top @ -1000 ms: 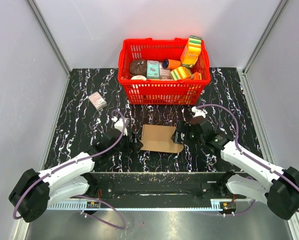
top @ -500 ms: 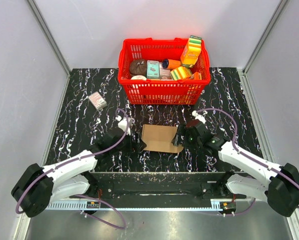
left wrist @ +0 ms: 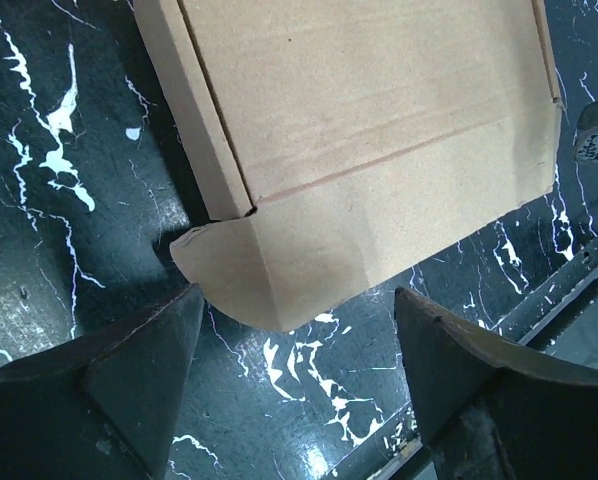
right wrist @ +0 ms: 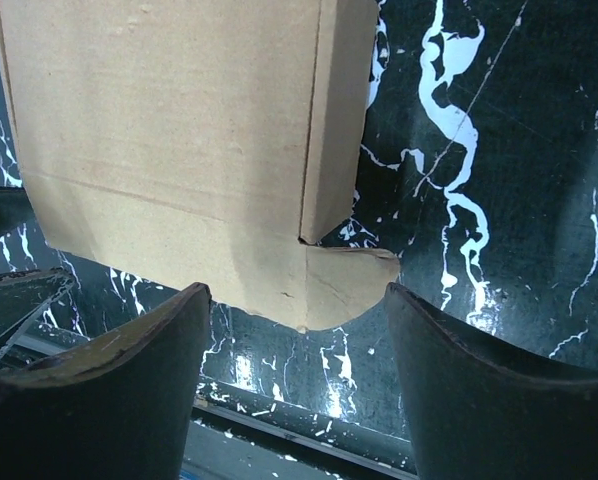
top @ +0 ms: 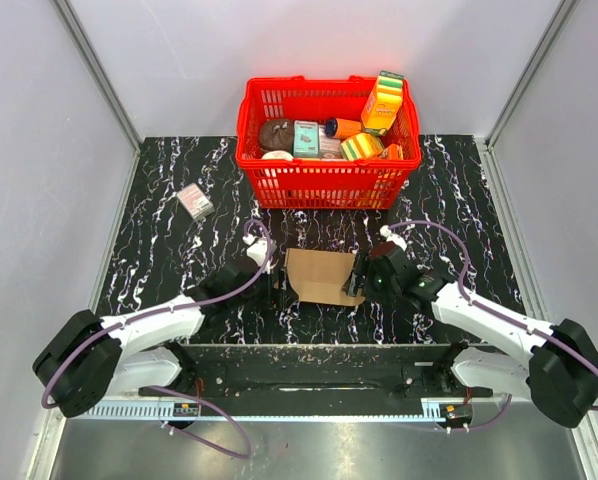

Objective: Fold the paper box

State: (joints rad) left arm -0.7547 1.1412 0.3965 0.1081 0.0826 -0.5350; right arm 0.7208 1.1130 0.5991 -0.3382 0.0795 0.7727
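The paper box (top: 322, 277), flat brown cardboard with creases and rounded corner tabs, lies on the black marbled table between my two arms. My left gripper (top: 279, 290) sits at its left edge and my right gripper (top: 360, 281) at its right edge. In the left wrist view the box (left wrist: 369, 130) fills the top, and its near corner tab (left wrist: 259, 275) lies just ahead of the open left gripper (left wrist: 297, 335). In the right wrist view the box (right wrist: 179, 130) shows a rounded tab (right wrist: 354, 285) just ahead of the open right gripper (right wrist: 297, 325). Neither gripper holds anything.
A red basket (top: 324, 185) full of colourful packages stands behind the box. A small pinkish-grey box (top: 195, 202) lies at the back left. The table's front rail (top: 309, 360) runs close below both grippers. Grey walls close in the sides.
Both arms have moved inward until their grippers reach the box's left and right edges. The right jaws have narrowed somewhat. The box has barely shifted.
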